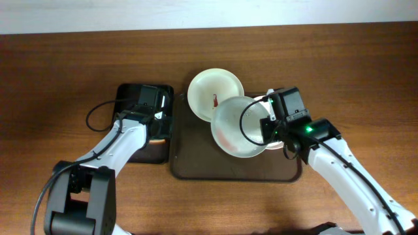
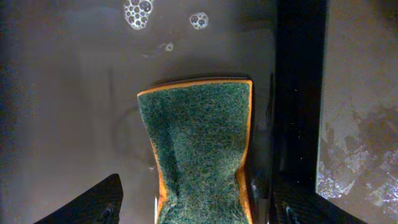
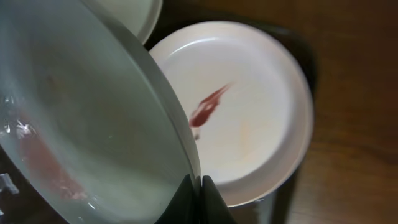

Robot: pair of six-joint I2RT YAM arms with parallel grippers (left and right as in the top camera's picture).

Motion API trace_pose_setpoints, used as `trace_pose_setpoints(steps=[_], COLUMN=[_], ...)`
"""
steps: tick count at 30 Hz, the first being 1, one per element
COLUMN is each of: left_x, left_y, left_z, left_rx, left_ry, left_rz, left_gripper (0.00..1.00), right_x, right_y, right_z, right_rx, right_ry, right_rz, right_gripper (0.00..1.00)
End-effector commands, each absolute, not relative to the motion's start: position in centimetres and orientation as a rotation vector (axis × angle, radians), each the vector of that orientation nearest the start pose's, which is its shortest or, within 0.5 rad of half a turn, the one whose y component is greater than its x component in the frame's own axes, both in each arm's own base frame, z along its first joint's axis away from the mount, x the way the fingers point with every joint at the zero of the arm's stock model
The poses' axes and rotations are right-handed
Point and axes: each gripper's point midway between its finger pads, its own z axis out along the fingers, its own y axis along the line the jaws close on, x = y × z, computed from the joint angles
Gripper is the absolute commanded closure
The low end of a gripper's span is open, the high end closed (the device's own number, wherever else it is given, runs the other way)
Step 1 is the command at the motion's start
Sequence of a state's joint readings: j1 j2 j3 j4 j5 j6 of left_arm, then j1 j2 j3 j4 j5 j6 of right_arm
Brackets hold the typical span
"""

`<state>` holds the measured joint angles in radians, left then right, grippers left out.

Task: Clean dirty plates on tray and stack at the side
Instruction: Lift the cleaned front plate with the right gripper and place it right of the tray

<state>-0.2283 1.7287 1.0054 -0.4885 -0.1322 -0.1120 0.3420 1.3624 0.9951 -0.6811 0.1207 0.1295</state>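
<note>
My right gripper (image 3: 200, 186) is shut on the rim of the pale mint-green plate (image 3: 81, 112) and holds it tilted above the dark brown tray (image 1: 196, 163); a faint red smear shows on that plate. In the overhead view the gripper (image 1: 269, 124) is at the right rim of the mint plate (image 1: 235, 127). A white plate with a red smear (image 3: 249, 112) lies under it, mostly hidden from overhead (image 1: 279, 145). Another white plate with a red smear (image 1: 215, 93) sits on the tray's far edge. My left gripper (image 2: 199, 208) is open, straddling a green and orange sponge (image 2: 199, 149).
The sponge lies on a small black tray (image 1: 130, 91) left of the brown tray, wet, with soap bubbles (image 2: 138, 12). My left gripper (image 1: 159, 127) hangs over its right side. Brown wooden table (image 1: 65, 65) surrounds both trays.
</note>
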Motion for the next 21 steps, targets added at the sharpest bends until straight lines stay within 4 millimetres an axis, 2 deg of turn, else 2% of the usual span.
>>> trace_pose_setpoints(steps=[1,9,15,21], left_x=[36.8,36.8,36.8,36.8], left_y=[-6.0,-6.0,-6.0,-6.0], left_z=[2.7,2.7,2.7,2.7], left_rx=[0.133,0.133,0.133,0.133], left_ry=[2.763,2.762,2.762,2.762], left_rz=[0.103,0.104,0.104,0.104], left_gripper=[0.24,0.23,0.23,0.22], right_x=[33.3,33.0,33.0,33.2], right_y=[7.8,8.8,9.4,9.5], right_z=[15.2,17.1,19.8,20.6], right_rx=[-0.249,-0.351,-0.348,-0.323], right_ry=[2.507,2.378,2.211,2.171], right_rz=[-0.144,-0.425,-0.635,-0.653], right_gripper=[0.96,0.96,0.96,0.96])
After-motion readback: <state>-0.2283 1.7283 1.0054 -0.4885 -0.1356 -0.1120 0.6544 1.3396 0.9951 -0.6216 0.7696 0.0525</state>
